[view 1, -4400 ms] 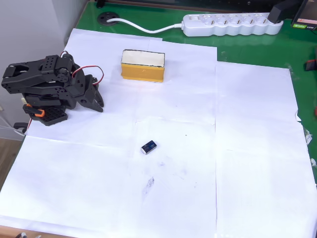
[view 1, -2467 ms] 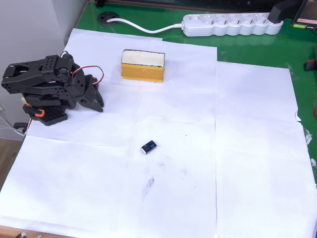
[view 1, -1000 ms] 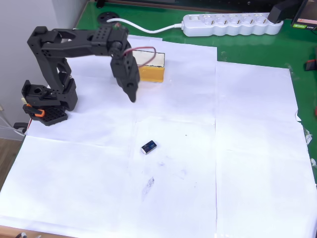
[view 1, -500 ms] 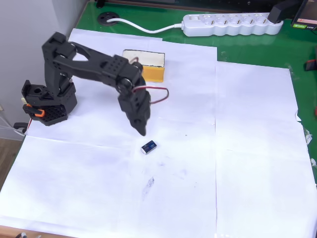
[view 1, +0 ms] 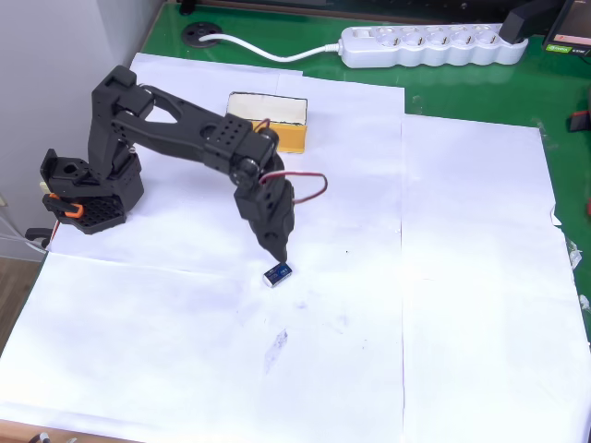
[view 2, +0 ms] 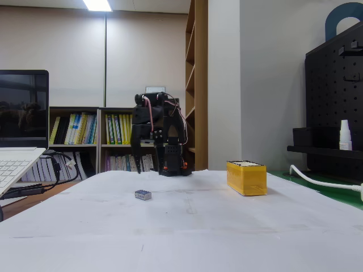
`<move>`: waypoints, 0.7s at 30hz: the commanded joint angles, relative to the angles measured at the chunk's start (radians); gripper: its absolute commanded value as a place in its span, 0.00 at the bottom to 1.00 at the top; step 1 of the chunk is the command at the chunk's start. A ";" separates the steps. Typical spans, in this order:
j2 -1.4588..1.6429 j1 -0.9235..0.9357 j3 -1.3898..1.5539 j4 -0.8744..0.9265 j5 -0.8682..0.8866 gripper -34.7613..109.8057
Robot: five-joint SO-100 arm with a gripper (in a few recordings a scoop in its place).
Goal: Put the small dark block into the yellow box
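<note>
I saw the small dark block (view 1: 278,273) lying flat on the white paper (view 1: 462,305) covering the worktop (view 1: 443,88), free of any grip. The gripper (view 1: 280,250) hung tip-down just at the block's 12 o'clock in the overhead view; in the fixed view it was raised above the block (view 2: 143,195). I could not tell its jaw opening. The yellow box (view 1: 281,123) stood well apart at 12 o'clock, near the power strip (view 1: 429,44).

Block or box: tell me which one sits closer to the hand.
The small dark block, right under the hand; the yellow box sits back near the power strip.
</note>
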 commanded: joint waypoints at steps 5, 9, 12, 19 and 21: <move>0.023 0.043 0.054 -0.023 -0.854 0.37; -0.021 0.011 -0.014 0.046 -0.577 0.35; -0.067 -0.020 -0.014 0.146 -0.328 0.35; -0.199 -0.038 0.008 0.161 0.545 0.35; -0.221 -0.015 0.008 0.150 0.767 0.35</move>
